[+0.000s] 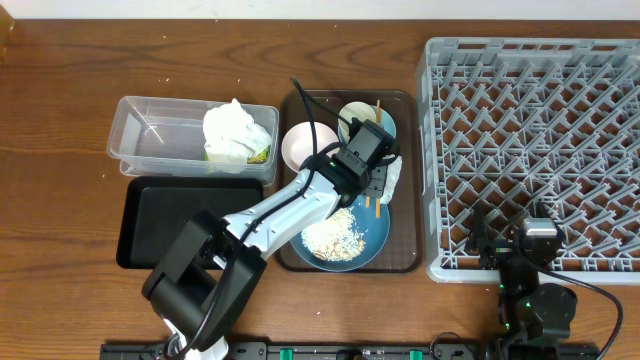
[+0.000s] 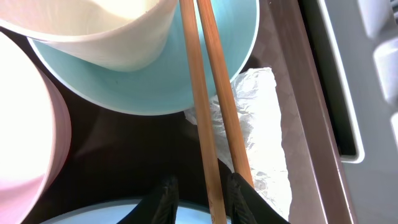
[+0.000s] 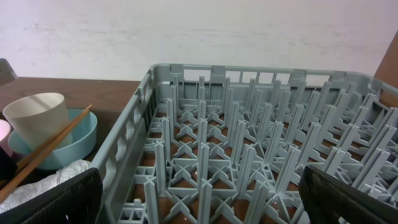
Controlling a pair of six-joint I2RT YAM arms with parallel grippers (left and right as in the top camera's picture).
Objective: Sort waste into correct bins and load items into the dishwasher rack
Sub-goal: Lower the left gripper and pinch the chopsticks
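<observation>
While the right gripper [image 1: 537, 240] hangs at the near rim of the dishwasher rack [image 1: 530, 120] with its jaws spread wide, the work belongs to the left gripper [image 2: 205, 202], poised over the brown serving tray [image 1: 402, 256]. Nearest me on that tray sits the dark-blue plate [image 1: 378, 238] with its heap of rice grains [image 1: 335, 238]. Just past it the left jaws stand narrowed about only one of the pair of wooden chopsticks [image 2: 200, 93], one finger against a stick and a dark sliver beside the other, so I cannot tell whether they truly pinch. The sticks lie over the crumpled silvery scrap [image 2: 264, 118] and lean on the light-blue dish [image 2: 137, 87] that bears the cream cup [image 2: 93, 25]. To my eye the grip should catch that one stick, then rise straight so the tips clear dish and cup without dragging the scrap, before swinging across to the rack. Farther back, napkins [image 1: 235, 130] lie in the right part of the clear tub [image 1: 140, 140].
</observation>
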